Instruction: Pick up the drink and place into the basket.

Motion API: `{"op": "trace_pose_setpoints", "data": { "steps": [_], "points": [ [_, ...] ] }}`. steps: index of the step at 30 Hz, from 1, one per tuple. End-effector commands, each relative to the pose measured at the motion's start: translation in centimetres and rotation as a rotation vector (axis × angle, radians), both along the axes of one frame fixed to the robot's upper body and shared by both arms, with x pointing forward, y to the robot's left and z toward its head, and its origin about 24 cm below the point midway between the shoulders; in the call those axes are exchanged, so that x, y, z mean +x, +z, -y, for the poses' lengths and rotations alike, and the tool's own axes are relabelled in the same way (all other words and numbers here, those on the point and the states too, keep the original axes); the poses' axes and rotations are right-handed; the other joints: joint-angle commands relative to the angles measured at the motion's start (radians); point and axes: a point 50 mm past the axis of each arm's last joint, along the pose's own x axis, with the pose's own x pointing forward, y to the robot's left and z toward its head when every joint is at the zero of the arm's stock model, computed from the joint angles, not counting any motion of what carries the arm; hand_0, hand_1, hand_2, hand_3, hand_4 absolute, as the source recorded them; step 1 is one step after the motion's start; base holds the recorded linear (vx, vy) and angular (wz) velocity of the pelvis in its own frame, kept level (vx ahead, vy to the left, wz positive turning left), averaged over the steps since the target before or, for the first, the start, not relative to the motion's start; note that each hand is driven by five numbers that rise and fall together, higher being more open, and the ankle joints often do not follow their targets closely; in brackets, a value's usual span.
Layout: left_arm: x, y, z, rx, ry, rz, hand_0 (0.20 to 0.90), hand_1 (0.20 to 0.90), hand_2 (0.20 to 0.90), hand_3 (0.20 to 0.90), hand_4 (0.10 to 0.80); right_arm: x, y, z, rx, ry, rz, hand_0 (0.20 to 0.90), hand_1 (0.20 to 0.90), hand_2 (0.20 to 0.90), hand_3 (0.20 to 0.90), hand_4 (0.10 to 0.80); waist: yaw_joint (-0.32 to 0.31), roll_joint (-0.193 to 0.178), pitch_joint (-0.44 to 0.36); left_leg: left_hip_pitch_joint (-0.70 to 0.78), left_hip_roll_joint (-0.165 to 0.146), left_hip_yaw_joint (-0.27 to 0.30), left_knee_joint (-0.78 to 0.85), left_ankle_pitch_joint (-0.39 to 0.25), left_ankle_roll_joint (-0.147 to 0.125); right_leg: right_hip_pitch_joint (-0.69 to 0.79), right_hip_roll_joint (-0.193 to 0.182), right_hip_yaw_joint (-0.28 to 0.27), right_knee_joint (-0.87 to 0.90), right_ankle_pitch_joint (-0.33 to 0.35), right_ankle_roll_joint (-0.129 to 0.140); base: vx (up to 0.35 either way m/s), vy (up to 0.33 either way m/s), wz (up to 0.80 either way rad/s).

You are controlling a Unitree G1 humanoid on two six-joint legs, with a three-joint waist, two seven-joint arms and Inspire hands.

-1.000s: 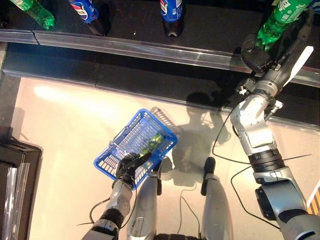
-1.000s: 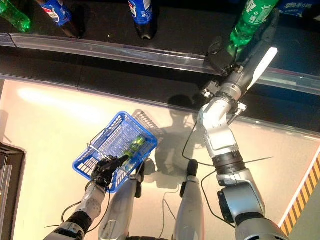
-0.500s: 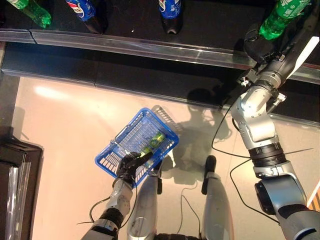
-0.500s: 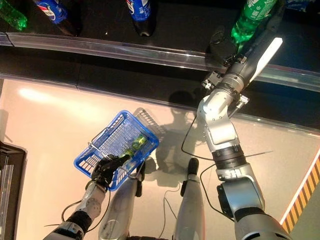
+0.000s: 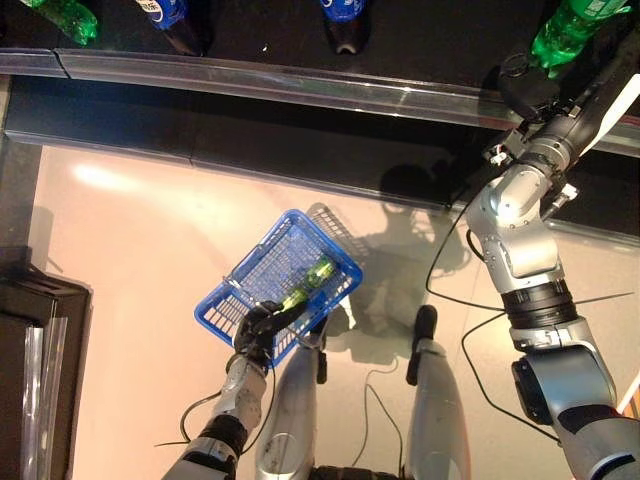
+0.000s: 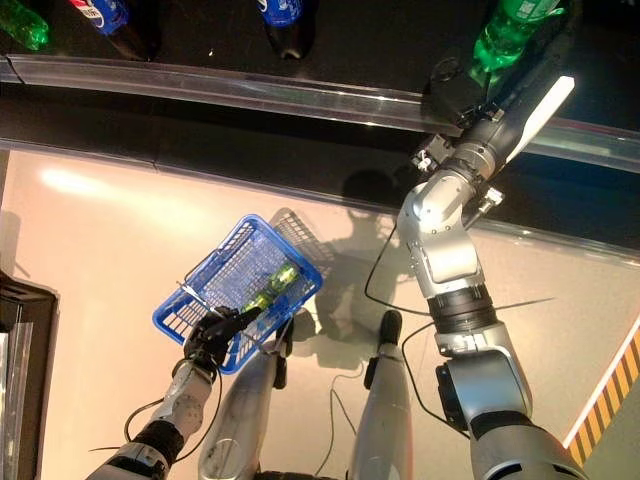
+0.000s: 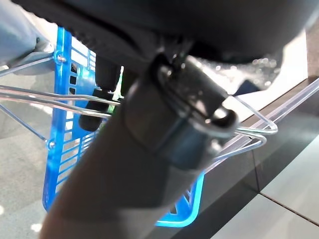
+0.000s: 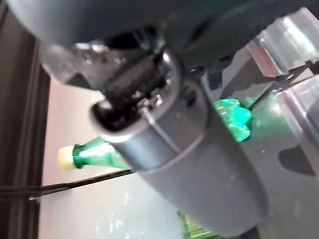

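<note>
Left hand (image 5: 256,333): low over the floor, fingers clenched round the wire handle (image 7: 249,132) of the basket, so the basket hangs from it.
Basket (image 5: 262,272): blue plastic mesh, over the pale floor (image 5: 140,230), set cornerwise to the shelf's front edge.
Bottle in basket (image 5: 308,281): green, lying on its side along the basket's wall nearest the robot's right, just beyond the left hand.
Right hand (image 5: 528,92): reached up to the shelf at its right end; its dark bulk lies against the foot of the green drink; the fingers are spread open, not clenched round it.
Drink (image 5: 560,32): green bottle on the shelf at its right end, top cut off by the frame; touching or just behind the right hand, well apart from the basket.
Shelf (image 5: 420,40): dark, running across the far side, with a clear plastic rail (image 5: 280,85) along its front edge.
Other bottles: one green (image 5: 66,18) at the shelf's left end, two blue-labelled dark ones (image 5: 172,16) (image 5: 344,14) between it and the drink, all behind the rail.
</note>
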Motion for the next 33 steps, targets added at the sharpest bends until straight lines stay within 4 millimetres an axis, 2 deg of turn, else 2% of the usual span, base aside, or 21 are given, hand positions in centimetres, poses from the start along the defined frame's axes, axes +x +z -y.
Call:
{"op": "trace_pose_setpoints", "data": {
  "steps": [1, 15, 23, 29, 30, 31, 33],
  "points": [
    [-4.8, -3.3, -2.1, 0.056, 0.015, -0.174, 0.3, 0.3, 0.3, 0.2, 0.1, -3.3, 8.8, 0.5, -0.028, -0.055, 0.354, 0.9, 0.9, 0.9, 0.9, 0.8, 0.005, 0.001, -0.013, -0.06, -0.041, -0.036, 0.042, 0.032, 0.068, 0.008, 0.003, -0.039, 0.003, 0.013, -0.081, 0.017, -0.006, -0.06],
    [-4.6, -2.9, -2.5, 0.06, 0.005, -0.158, 0.3, 0.3, 0.3, 0.2, 0.1, -4.7, 11.5, 0.6, -0.034, -0.115, 0.423, 0.9, 0.9, 0.9, 0.9, 0.8, 0.009, -0.002, -0.013, -0.091, -0.044, -0.037, 0.052, 0.029, 0.072, -0.026, 0.011, -0.027, 0.01, 0.015, -0.08, 0.001, -0.001, 0.0],
    [-4.9, -2.9, -3.2, 0.066, 0.008, -0.161, 0.3, 0.3, 0.3, 0.2, 0.1, -4.1, 12.7, 0.7, -0.015, -0.01, 0.387, 0.9, 0.9, 0.9, 0.9, 0.8, 0.016, -0.001, -0.013, -0.102, -0.047, -0.042, 0.054, 0.032, 0.071, -0.04, 0.01, -0.03, 0.016, 0.015, -0.081, 0.003, -0.004, 0.0],
    [-4.9, -2.7, -3.3, 0.062, 0.004, -0.16, 0.3, 0.3, 0.3, 0.2, 0.1, -3.8, 13.5, 1.7, 0.014, -0.048, 0.368, 0.9, 0.9, 0.9, 0.9, 0.8, 0.023, 0.004, -0.013, -0.108, -0.051, -0.046, 0.058, 0.029, 0.073, -0.05, 0.006, -0.031, 0.024, 0.011, -0.083, 0.0, 0.0, 0.0],
    [-5.0, -2.7, -3.4, 0.062, 0.004, -0.158, 0.3, 0.3, 0.3, 0.2, 0.1, -3.8, 13.7, 2.1, 0.019, -0.069, 0.365, 0.564, 0.564, 0.564, 0.507, 0.407, 0.025, 0.004, -0.013, -0.111, -0.053, -0.047, 0.06, 0.029, 0.073, -0.052, 0.006, -0.032, 0.025, 0.011, -0.082, 0.0, 0.0, 0.0],
    [-5.0, -2.7, -3.4, 0.062, 0.002, -0.156, 0.3, 0.3, 0.3, 0.2, 0.1, -3.8, 13.9, 2.3, 0.021, -0.082, 0.364, 0.3, 0.3, 0.3, 0.2, 0.1, 0.026, 0.005, -0.013, -0.113, -0.053, -0.047, 0.061, 0.028, 0.073, -0.052, 0.005, -0.033, 0.025, 0.011, -0.082, 0.0, 0.0, 0.0],
    [-5.0, -2.6, -3.7, 0.069, -0.002, -0.151, 0.3, 0.3, 0.3, 0.2, 0.1, -3.7, 14.5, 3.0, 0.011, -0.111, 0.356, 0.3, 0.3, 0.3, 0.2, 0.1, 0.031, 0.004, -0.013, -0.114, -0.054, -0.049, 0.062, 0.028, 0.074, -0.054, 0.005, -0.036, 0.026, 0.011, -0.082, 0.0, 0.0, 0.0]
  ]
}}
